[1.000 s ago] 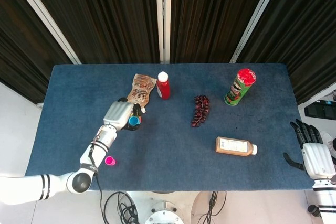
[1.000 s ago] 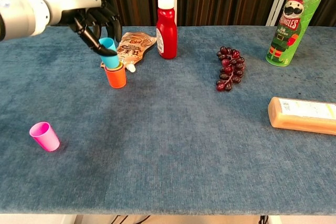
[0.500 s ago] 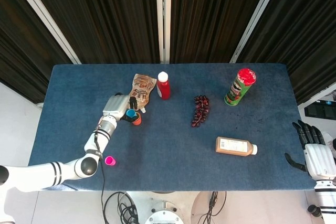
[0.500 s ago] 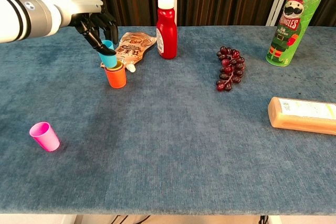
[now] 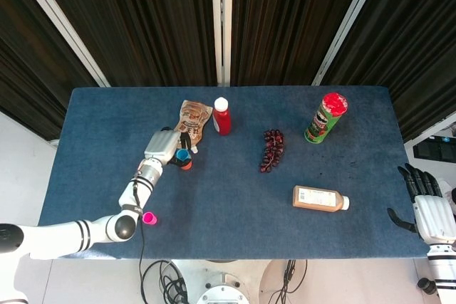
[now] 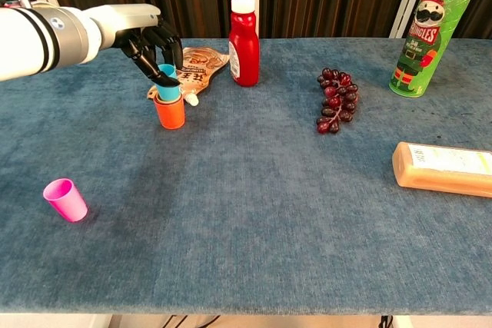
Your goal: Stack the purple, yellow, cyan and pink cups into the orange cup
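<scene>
Cyan cup lower into orange cup, left hand fingers gripping; right hand head-view only, spread.

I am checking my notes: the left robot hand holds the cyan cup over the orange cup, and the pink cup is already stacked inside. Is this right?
Not quite. The pink cup stands alone on the table, not stacked; the chest view shows this. The left robot hand does hold the cyan cup over the orange cup.

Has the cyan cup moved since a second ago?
Yes. The small cyan plastic cup, held by the left hand, has sunk lower into the orange cup, which stays beside the snack pouch.
</scene>
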{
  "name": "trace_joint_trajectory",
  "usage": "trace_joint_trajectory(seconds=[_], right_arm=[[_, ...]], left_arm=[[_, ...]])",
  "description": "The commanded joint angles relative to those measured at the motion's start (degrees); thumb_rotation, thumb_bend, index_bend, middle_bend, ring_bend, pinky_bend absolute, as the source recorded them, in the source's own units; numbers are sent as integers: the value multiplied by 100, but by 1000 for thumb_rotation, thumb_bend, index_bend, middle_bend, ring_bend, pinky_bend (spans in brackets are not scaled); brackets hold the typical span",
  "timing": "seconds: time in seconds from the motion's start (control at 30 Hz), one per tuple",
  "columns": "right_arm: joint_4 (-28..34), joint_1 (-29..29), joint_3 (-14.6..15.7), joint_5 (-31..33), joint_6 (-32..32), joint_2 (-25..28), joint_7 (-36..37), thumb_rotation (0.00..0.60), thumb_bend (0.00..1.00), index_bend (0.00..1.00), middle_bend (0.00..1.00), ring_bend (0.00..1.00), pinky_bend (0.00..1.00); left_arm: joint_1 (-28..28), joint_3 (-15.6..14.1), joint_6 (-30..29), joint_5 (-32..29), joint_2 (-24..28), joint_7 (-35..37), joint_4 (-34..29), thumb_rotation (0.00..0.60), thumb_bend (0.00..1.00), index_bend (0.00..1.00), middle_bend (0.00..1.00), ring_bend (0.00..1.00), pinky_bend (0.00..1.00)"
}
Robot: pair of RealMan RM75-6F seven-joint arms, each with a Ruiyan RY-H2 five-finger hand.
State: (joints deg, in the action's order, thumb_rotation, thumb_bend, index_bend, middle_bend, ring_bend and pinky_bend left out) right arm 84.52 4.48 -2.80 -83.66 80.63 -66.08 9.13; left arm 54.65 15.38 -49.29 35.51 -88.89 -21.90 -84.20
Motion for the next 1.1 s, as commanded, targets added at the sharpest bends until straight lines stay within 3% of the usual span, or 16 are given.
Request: trace_joint_trajectory(seconds=[0.03, 0.13, 0.23, 0.47, 0.6, 0.8, 0.97, 1.1], right_arm=[[-6, -3, -5, -2, 7, 4, 11, 600, 217, 0, 0, 0, 0], [-11, -3, -12, -6, 14, 7, 22, 600, 217, 0, 0, 0, 0], [-9, 3, -17, -14, 13, 15, 11, 600, 217, 0, 0, 0, 0], [70, 43, -59, -47, 30, 68, -51, 600, 217, 0, 0, 0, 0], [126, 67, -96, -41, 41, 79, -66, 600, 218, 0, 0, 0, 0], [153, 96, -148, 24, 16, 94, -118, 600, 217, 0, 0, 0, 0], [257, 113, -149, -11, 38, 111, -245, 600, 217, 0, 0, 0, 0], [351, 129, -141, -37, 35, 121, -329, 600, 217, 0, 0, 0, 0]], left_arm=[[6, -33, 43, -16, 6, 21, 10, 600, 251, 333, 379, 379, 175], [-29, -58, -8, 62, 65, 68, -84, 600, 228, 184, 226, 210, 142], [-131, -101, -294, 209, 159, 56, -313, 600, 221, 150, 188, 172, 128], [-558, -480, -958, 459, 942, -274, -1615, 600, 208, 156, 199, 172, 128], [-983, -921, -1156, 834, 1670, -275, -2448, 600, 162, 111, 188, 172, 137], [-1794, -1601, -1616, 1725, 2362, 85, -3188, 600, 148, 110, 188, 172, 139], [-2234, -2063, -1813, 2263, 2455, 77, -3282, 600, 150, 127, 204, 197, 156], [-2479, -2324, -2017, 2536, 2053, -394, -2961, 600, 150, 94, 223, 274, 167]])
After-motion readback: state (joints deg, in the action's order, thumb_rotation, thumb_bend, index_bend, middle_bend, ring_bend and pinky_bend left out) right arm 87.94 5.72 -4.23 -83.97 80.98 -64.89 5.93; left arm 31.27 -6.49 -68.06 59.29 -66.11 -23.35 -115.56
